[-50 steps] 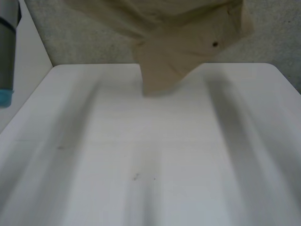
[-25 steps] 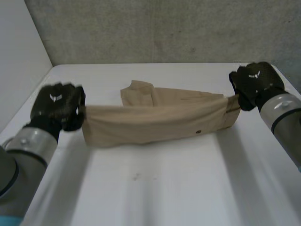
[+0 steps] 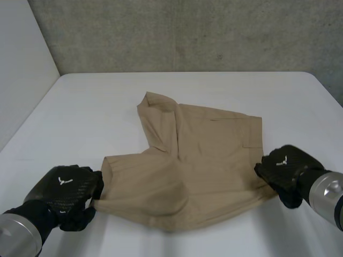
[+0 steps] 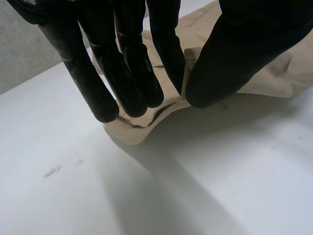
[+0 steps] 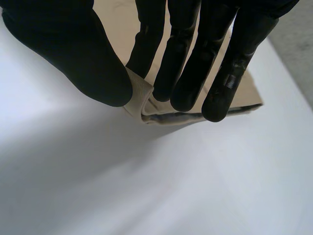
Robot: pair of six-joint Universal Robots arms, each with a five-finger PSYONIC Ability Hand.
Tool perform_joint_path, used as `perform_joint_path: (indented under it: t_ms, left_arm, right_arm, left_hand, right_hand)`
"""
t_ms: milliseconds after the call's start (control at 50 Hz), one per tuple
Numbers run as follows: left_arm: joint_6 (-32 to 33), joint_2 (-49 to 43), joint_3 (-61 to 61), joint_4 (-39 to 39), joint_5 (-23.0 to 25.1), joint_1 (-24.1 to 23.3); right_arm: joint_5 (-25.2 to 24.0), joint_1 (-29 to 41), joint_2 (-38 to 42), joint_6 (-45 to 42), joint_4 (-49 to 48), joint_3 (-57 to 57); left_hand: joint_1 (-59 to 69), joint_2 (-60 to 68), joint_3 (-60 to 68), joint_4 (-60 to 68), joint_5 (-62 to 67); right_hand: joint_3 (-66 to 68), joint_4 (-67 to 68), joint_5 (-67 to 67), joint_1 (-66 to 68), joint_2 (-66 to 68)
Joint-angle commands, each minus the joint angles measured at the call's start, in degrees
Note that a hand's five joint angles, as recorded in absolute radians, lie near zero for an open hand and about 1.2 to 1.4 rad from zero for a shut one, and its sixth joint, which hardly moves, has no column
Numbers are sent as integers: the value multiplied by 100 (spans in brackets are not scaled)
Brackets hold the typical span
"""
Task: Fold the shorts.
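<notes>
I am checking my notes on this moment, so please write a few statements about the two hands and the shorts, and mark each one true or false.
1. The left hand pinches a near corner of the shorts. True.
2. The right hand is open and apart from the shorts. False: it pinches the other near corner between thumb and fingers.
3. The shorts are beige. True.
4. The shorts hang over the far edge of the table. False: they are within the tabletop, short of its far edge.
</notes>
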Motion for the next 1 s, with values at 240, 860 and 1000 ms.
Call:
perform_joint_path:
  t_ms: [240, 860, 1000]
  left_arm:
    - [579, -183, -155, 21, 12, 107]
    - [1010, -5411, 5345, 2378, 1057, -385]
    - [1151, -6485, 6498, 2096, 1919, -376]
  right_arm:
    - [-45, -8, -38, -661, 543, 397]
    - [-239, -158, 551, -301, -759, 432]
    - [-239, -149, 683, -266, -873, 441]
  left_hand:
    - [1620, 1135, 1173, 1131, 1352]
    - [-3744, -4229, -4191, -4233, -4012]
    - [-3306, -3792, -3754, -3796, -3574]
  right_hand:
    - [1216, 1176, 1286, 2464, 1242]
    - [1216, 1176, 1286, 2464, 1242]
    - [1216, 1176, 1286, 2464, 1242]
